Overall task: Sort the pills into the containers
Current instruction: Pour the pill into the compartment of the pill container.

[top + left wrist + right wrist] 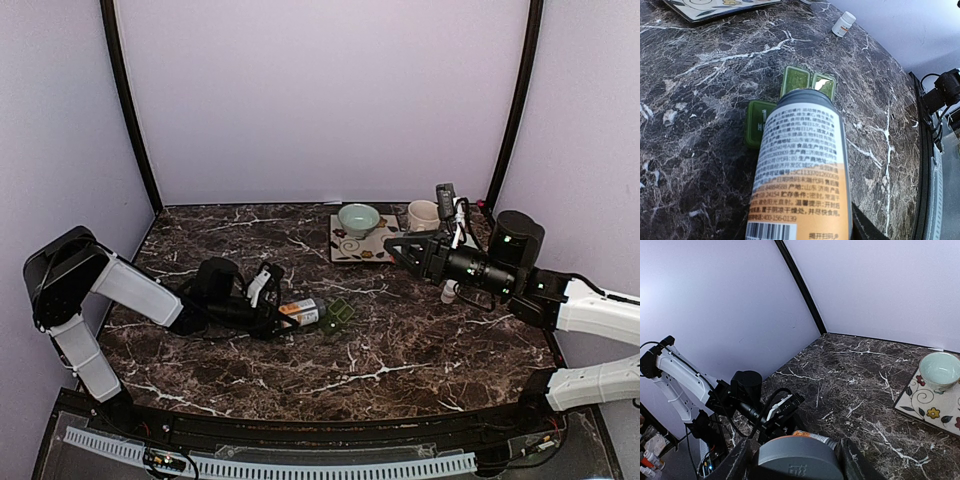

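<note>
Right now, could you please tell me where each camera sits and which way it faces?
Top external: above and behind the bases, looking down at the table; both arms show.
Left wrist: low, looking along its held bottle at the pill organiser; the arm itself barely shows.
Right wrist: faces the left arm across the table, over the grey cap between its fingers.
Shared: the bowl appears in top and right wrist views.

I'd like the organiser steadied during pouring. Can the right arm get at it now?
Probably not yet. The right fingers are closed on a grey cap, so they aren't free, and the left arm's bottle is tipped right at the pill organiser, crowding one side.
</note>
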Robot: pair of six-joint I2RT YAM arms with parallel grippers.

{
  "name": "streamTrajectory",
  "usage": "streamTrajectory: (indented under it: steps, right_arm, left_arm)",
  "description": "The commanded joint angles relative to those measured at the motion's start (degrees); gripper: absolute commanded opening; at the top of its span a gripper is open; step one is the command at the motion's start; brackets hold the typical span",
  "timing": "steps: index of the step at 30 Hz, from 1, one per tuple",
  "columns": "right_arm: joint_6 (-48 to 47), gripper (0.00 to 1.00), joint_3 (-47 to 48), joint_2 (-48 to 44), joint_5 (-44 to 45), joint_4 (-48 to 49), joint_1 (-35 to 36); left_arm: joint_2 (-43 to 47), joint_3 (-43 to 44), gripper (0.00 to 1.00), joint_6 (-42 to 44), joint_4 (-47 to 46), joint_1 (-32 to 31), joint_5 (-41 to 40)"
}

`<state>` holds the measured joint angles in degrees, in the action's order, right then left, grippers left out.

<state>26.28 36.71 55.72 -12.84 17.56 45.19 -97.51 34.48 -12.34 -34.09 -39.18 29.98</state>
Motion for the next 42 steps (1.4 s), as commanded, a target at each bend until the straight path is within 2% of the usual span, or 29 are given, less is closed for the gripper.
streamTrajectory:
  steps: [1, 42]
  right_arm:
    - [0.6, 0.42, 0.0, 0.3, -0.1, 2.5, -0.3]
    - [0.9, 0.42, 0.4, 1.3, -0.6, 2.5, -0.3]
  left_arm:
    - [1.5, 1.8, 0.00, 1.6, 1.5, -0.7, -0.7]
    - [7.0, 3.6, 0.00, 4.6, 10.0, -2.2, -5.1]
